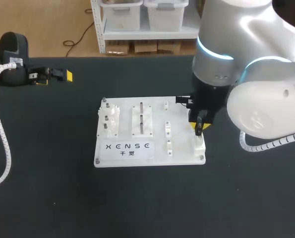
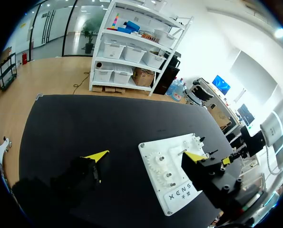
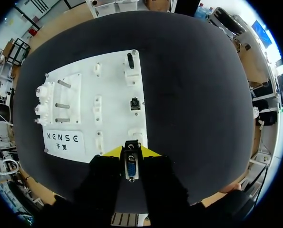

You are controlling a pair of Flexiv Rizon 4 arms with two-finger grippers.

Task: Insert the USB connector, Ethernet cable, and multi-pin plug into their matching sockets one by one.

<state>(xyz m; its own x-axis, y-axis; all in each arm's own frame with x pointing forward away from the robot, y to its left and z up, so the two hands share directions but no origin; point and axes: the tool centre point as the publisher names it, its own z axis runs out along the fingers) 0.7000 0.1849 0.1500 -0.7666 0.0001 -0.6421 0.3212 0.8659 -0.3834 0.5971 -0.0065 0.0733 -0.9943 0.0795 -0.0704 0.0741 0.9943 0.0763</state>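
Black surface [image 1: 137, 208], white board [image 1: 183, 119], and my right gripper [image 3: 131, 153] pinching the multi-pin plug [image 3: 131, 170] at the board's near right corner.

Flat in the middle of the surface, the board carries a cluster of gears [image 1: 109, 119] at its left end and small white blocks down its right side. My right arm [image 1: 251, 74] comes in from the right and stands over that right side, its gripper pointing down at the board. My left gripper [image 2: 146, 156] sits well apart from the board at the far left of the surface, its yellow tips spread wide. On the right gripper, the yellow tips press on the plug from two sides. The plug hangs just at the white socket block [image 3: 137, 134] in the near right corner; I cannot tell whether they touch.
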